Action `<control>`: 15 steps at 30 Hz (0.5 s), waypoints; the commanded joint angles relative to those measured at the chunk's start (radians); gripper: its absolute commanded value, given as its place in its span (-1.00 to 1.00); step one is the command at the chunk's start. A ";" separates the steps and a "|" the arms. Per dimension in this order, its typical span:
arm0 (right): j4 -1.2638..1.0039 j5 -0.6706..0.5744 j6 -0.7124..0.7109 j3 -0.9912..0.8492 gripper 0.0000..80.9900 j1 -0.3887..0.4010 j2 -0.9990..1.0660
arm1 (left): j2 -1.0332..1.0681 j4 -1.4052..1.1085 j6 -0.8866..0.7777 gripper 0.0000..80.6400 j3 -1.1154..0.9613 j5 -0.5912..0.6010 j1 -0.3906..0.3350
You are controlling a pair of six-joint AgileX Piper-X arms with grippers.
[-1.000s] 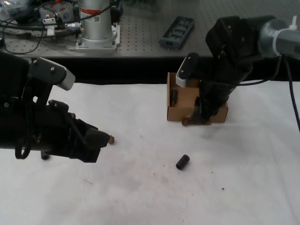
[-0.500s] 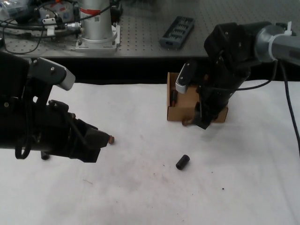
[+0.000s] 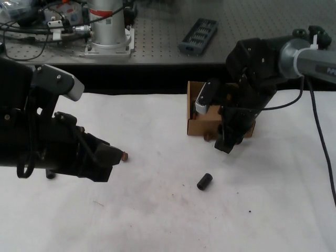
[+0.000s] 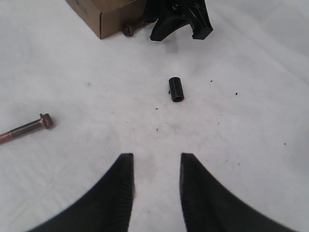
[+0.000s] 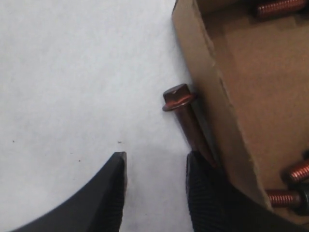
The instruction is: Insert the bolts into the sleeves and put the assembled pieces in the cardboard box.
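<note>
Though left tool point(image 4: 155, 157) and right tool point(image 5: 156, 154) gape empty, the latter overlaps the bolt point(image 5: 188, 121) (shank end hidden).

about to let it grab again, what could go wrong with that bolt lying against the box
1. The bolt lies close along the cardboard box wall, so a finger of the open right gripper may catch the wall and shove the box rather than close on the bolt.
2. The sleeve lies loose on its side; a nudge could roll it away.
</note>
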 commanded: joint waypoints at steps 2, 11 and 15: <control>0.002 -0.018 0.001 -0.010 -0.28 -0.002 -0.004 | -0.015 -0.012 0.008 -0.40 -0.002 0.002 0.002; -0.014 -0.018 0.002 -0.022 -0.76 -0.005 -0.004 | -0.015 -0.001 0.008 -0.40 -0.002 0.002 0.002; -0.023 -0.014 0.010 -0.052 -0.76 -0.012 -0.004 | -0.015 -0.001 0.008 -0.40 -0.002 0.002 0.002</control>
